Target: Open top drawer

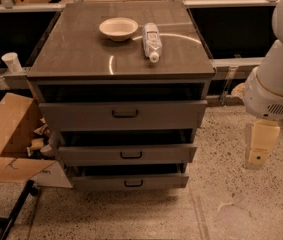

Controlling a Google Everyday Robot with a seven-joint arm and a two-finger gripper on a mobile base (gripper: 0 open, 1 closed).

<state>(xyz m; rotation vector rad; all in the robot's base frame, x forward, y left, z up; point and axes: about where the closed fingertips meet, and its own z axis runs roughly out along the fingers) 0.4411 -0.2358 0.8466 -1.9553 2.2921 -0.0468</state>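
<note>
We are planning to square the gripper (260, 146), hanging off right, its state we cannot tell, on the top drawer's (76, 115) handle (125, 113).

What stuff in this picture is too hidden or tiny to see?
- Camera view: inside the top drawer, hidden behind its front and dark shadow.
- The label of the bottle on the cabinet, too small to read.
- What's in the cardboard box, partly covered by its flaps.
- The arm above the gripper, which hangs right of the cabinet, cut off by the right edge.
</note>
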